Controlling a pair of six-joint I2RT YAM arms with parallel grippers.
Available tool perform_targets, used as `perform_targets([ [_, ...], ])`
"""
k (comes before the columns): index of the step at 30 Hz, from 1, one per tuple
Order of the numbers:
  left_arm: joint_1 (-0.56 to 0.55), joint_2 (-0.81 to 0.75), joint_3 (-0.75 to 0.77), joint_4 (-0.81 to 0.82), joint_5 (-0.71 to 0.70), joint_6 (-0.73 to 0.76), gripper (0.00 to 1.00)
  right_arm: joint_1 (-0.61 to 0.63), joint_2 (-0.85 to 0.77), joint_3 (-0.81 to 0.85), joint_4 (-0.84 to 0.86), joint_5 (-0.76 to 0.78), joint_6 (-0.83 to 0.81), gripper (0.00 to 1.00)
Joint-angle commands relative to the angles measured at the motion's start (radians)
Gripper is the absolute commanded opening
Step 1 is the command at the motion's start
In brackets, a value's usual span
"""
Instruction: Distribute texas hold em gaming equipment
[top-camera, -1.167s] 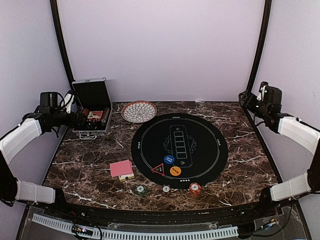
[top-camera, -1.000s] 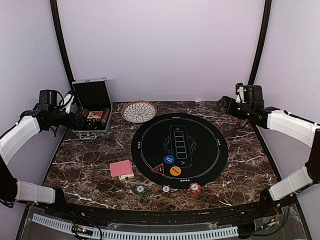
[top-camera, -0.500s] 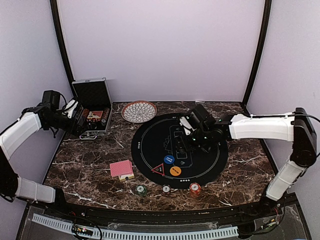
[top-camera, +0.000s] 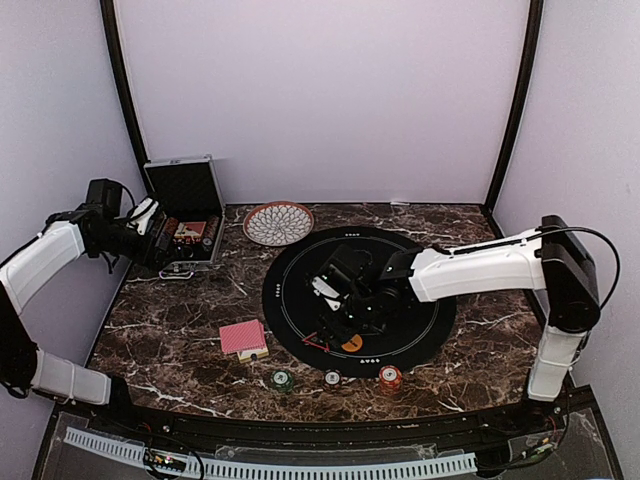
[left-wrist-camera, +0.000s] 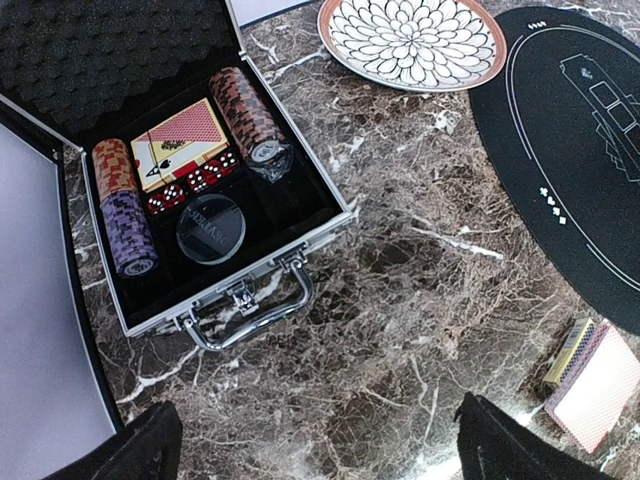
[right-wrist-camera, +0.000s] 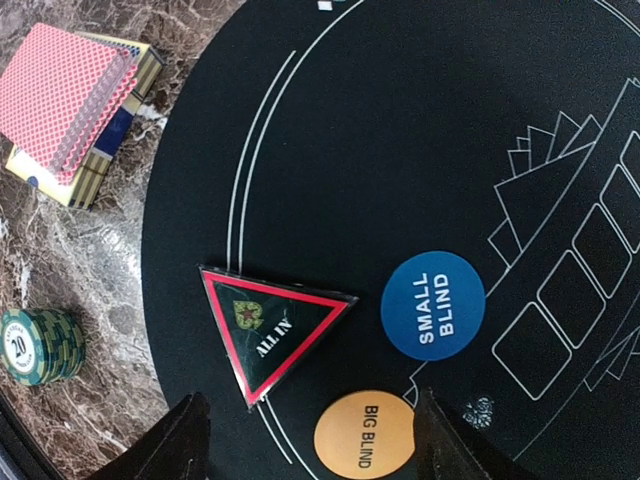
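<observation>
Lilac walls enclose a dark marble surface. The right claw hangs spread over the black mat, with the red triangle marker just ahead of it. The left claw gapes near the open case.

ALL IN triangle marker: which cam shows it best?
Right wrist: the triangle marker lies whole on the black mat, its lettering readable. Top external shows only a red sliver beside the right claw. Left wrist doesn't show it.

Red-edged triangle marker beside blue button
</observation>
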Motion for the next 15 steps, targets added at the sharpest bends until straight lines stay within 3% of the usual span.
perform_targets([
  [1, 0.003, -0.003, 0.042, -0.021, 0.030, -0.002, 0.99, 0.039, 0.033, 0.057, 0.005, 0.016, -0.018, 0.69],
  [15, 0.003, -0.068, 0.032, -0.048, 0.047, -0.011, 0.99, 0.074, 0.094, 0.027, 0.022, 0.055, 0.030, 0.60],
])
